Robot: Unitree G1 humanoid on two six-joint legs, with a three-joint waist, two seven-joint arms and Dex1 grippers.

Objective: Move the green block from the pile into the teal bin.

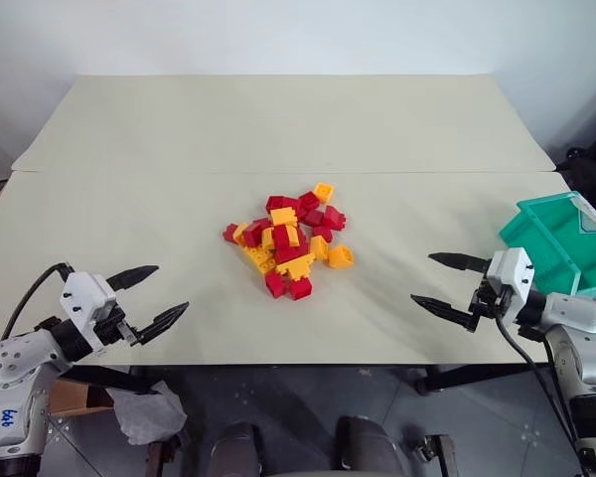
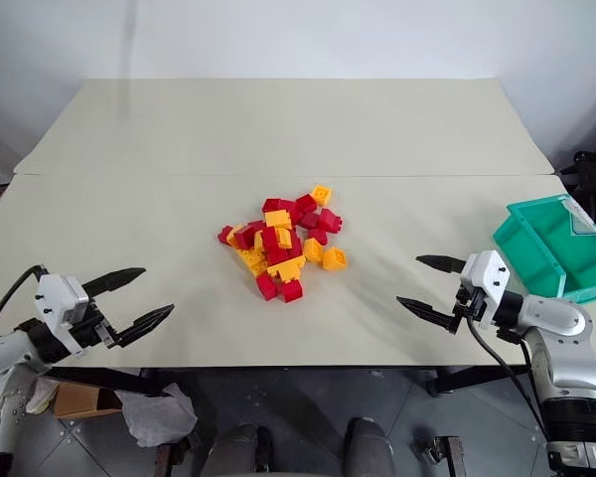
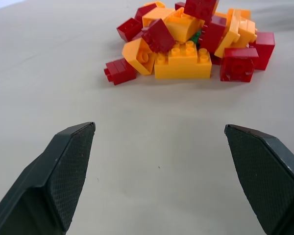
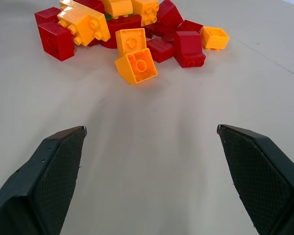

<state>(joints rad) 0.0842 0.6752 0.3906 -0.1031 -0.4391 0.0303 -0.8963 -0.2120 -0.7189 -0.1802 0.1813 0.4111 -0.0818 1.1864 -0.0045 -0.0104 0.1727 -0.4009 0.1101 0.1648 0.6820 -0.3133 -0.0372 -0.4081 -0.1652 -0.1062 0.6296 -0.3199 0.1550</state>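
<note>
Writing: none readable on the bricks or the bin.
Left gripper [image 1: 147,299]: jaws spread wide, empty, touching nothing, over the table's [image 1: 278,129] near left edge and pointing toward the pile [image 1: 291,239].
Right gripper [image 1: 449,286]: jaws wide apart, empty, near the table's right front edge, between the pile and the teal bin [image 1: 561,241].
Green block [image 3: 197,37]: a sliver of green deep among the red and yellow-orange bricks in the left wrist view, mostly covered.
Teal bin: at the table's right edge, well apart from the pile.
</note>
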